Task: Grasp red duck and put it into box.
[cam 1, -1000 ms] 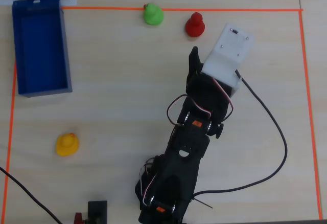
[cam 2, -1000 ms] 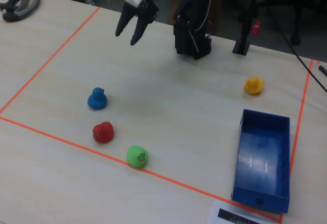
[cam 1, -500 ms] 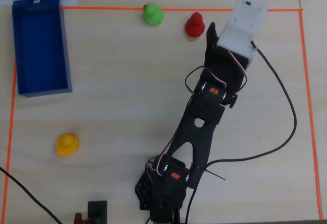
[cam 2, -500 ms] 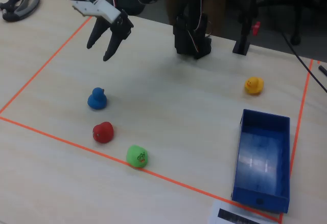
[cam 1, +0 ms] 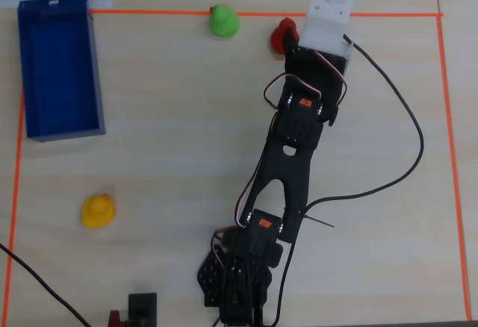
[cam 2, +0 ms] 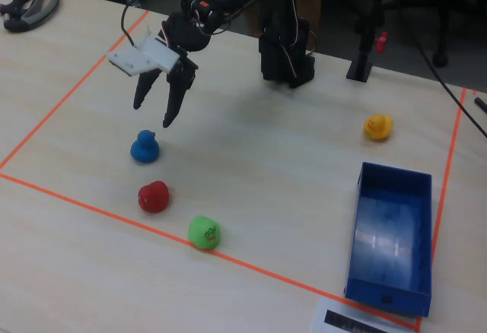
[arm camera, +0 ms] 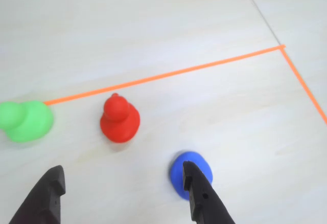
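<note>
Gripper (cam 2: 157,115) wide, empty (nothing grasped yet); red duck (cam 2: 153,196) ahead of fingertips, box (cam 2: 389,239) far off, empty.

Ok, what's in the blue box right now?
Nothing is visible in the box: in the fixed view its floor shows bare blue with a light glare. The overhead view also shows it empty. The red duck sits on the table.

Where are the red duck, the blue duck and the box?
red duck (arm camera: 119,123), wrist view, on its body
blue duck (cam 2: 144,148), fixed view, on its body
box (cam 1: 58,129), overhead view, on its near wall
</note>
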Controlling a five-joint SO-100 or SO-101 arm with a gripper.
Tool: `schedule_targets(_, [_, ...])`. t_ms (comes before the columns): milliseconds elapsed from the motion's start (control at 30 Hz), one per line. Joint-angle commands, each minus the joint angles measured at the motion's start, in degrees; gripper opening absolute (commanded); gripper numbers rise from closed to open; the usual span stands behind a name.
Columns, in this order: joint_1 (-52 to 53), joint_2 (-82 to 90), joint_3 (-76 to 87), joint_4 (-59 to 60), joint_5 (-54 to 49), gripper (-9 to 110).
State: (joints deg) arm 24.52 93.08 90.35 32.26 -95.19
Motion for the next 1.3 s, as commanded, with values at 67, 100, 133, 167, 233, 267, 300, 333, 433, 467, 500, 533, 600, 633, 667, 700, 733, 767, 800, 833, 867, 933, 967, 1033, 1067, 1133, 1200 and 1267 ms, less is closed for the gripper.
schedule_targets(67, [1.1, -4.4, -7.8, 0.6, -3.7, 33])
schedule_targets(100, [1.5, -5.8, -9.1, 0.6, -4.0, 33])
schedule_targets(133, [1.8, -7.2, -10.5, 0.9, -4.3, 33])
schedule_targets(167, [1.9, -8.6, -12.4, 1.3, -4.5, 33])
schedule_targets(233, [2.2, -11.0, -16.0, 1.8, -5.1, 34])
schedule_targets(267, [2.2, -12.0, -17.7, 1.9, -5.5, 34])
schedule_targets(300, [2.2, -12.9, -19.0, 1.9, -6.1, 34])
schedule_targets(333, [2.1, -13.7, -20.1, 1.9, -6.6, 34])
schedule_targets(433, [1.1, -15.1, -21.2, -0.4, -7.2, 35])
schedule_targets(467, [0.6, -15.6, -20.9, -2.5, -7.1, 35])
schedule_targets(500, [0.1, -16.1, -20.8, -4.7, -6.7, 36])
schedule_targets(533, [-0.4, -16.8, -21.1, -6.2, -6.1, 36])
schedule_targets(600, [-1.6, -18.5, -23.3, -6.3, -4.7, 36])
schedule_targets(633, [-2.1, -19.3, -24.5, -5.7, -4.0, 37])
schedule_targets(667, [-2.6, -20.0, -25.7, -4.9, -3.6, 37])
schedule_targets(700, [-3.1, -20.7, -26.4, -4.6, -3.2, 36])
schedule_targets(733, [-3.5, -21.5, -27.0, -4.6, -3.1, 36])
schedule_targets(767, [-3.9, -22.3, -27.6, -4.6, -3.1, 36])
schedule_targets(800, [-4.2, -23.3, -28.5, -4.6, -3.1, 36])
schedule_targets(833, [-4.4, -24.4, -29.6, -4.6, -3.0, 36])
schedule_targets(867, [-4.7, -25.6, -30.9, -4.6, -2.7, 36])
schedule_targets(933, [-4.9, -27.9, -33.7, -3.4, -2.2, 36])
schedule_targets(967, [-5.0, -29.0, -34.7, -3.3, -2.0, 36])
schedule_targets(1033, [-4.9, -31.3, -36.7, -3.3, -1.9, 36])
schedule_targets(1067, [-4.8, -32.4, -37.8, -3.3, -1.9, 36])
schedule_targets(1133, [-4.6, -34.8, -40.1, -3.3, -1.8, 36])
schedule_targets(1200, [-4.4, -36.7, -42.0, -3.3, -1.6, 36])
schedule_targets(1267, [-4.4, -38.3, -42.8, -3.3, -1.2, 36])
